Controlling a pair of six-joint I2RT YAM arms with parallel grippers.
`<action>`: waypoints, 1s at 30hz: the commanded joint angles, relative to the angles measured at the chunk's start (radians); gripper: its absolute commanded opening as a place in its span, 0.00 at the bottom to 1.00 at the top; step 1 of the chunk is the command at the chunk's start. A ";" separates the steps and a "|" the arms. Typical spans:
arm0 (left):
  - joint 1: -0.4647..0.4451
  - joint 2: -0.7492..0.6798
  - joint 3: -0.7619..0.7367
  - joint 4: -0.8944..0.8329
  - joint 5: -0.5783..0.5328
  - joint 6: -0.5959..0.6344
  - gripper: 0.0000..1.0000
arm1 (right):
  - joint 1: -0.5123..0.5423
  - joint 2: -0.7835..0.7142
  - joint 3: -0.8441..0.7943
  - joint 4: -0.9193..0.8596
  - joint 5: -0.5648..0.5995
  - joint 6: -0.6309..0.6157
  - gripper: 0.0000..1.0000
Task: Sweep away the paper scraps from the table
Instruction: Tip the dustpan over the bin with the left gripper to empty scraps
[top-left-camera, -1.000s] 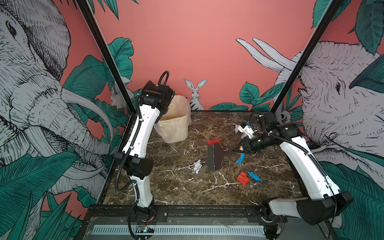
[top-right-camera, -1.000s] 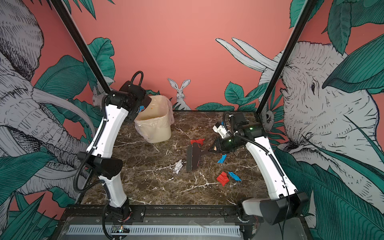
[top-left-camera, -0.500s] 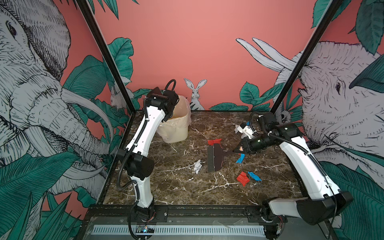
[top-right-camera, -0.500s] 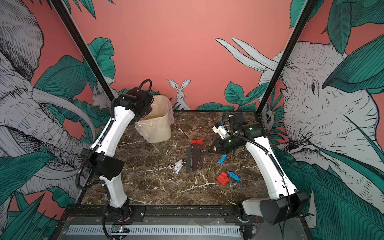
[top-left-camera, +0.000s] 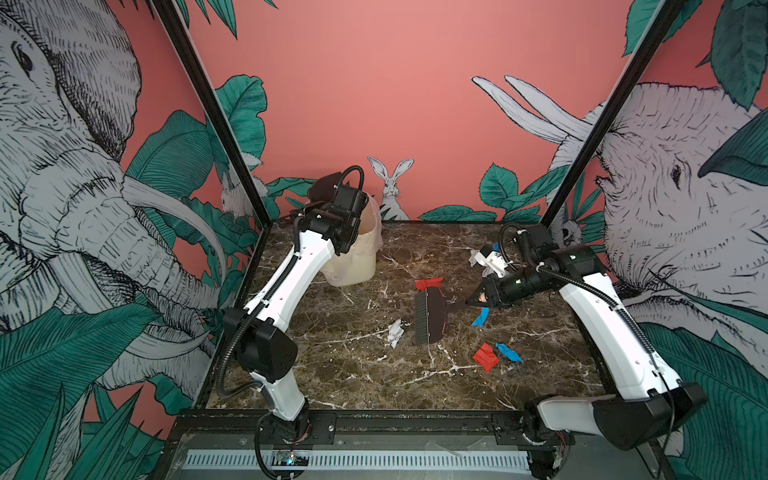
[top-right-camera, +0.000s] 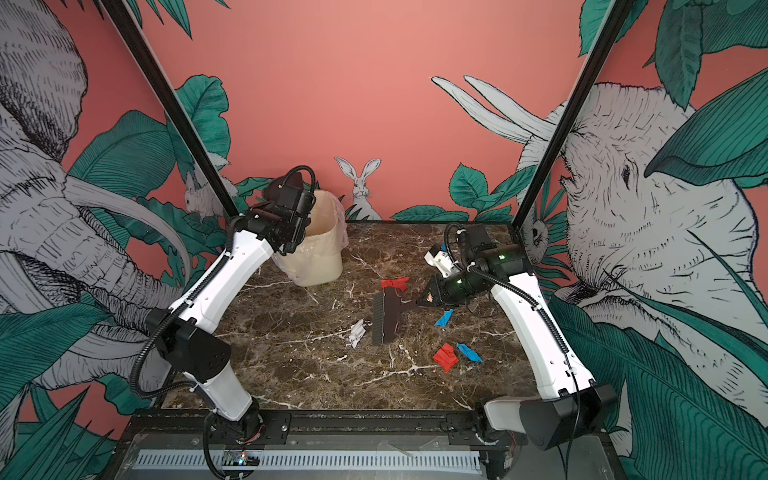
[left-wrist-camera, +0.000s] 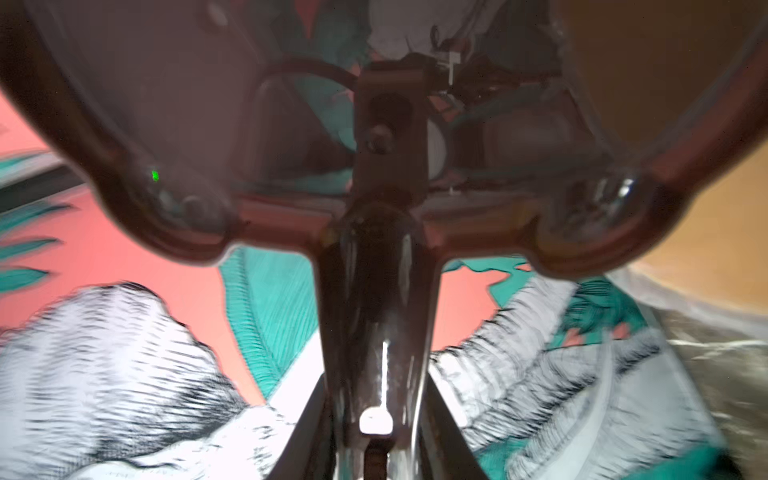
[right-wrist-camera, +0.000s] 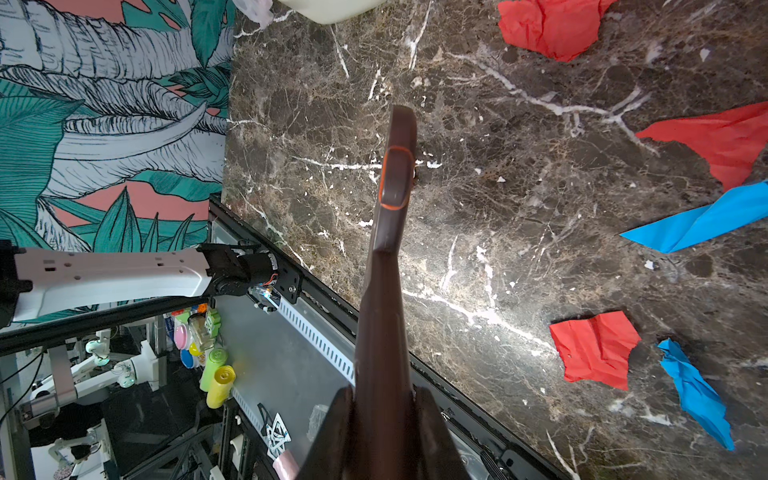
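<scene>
The right tool (top-left-camera: 471, 300) is clamped on the handle of the brush (top-left-camera: 430, 318), bristles facing the left arm (top-left-camera: 291, 274). Of the paper scraps (top-left-camera: 485, 357), only a white scrap (top-left-camera: 395, 332) lies ahead of the bristles. Most red and blue ones sit behind, toward the front right of the table (top-left-camera: 332, 374), so a leftward stroke would likely miss them. The left tool (left-wrist-camera: 376, 436) grips the dustpan (left-wrist-camera: 166, 124) aloft by the bin (top-left-camera: 357, 266). With nothing down to catch them, a fast stroke could flick bits over the front edge. Bare table opens left of the brush.
</scene>
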 joint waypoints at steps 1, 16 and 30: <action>-0.007 -0.067 -0.029 0.305 -0.059 0.257 0.00 | 0.004 0.000 0.038 -0.007 -0.015 -0.006 0.00; -0.010 -0.129 -0.062 0.329 -0.047 0.269 0.00 | 0.006 0.004 0.053 -0.007 0.003 -0.009 0.00; -0.152 -0.124 0.175 -0.053 0.013 -0.193 0.00 | 0.004 0.026 0.174 -0.129 0.219 -0.094 0.00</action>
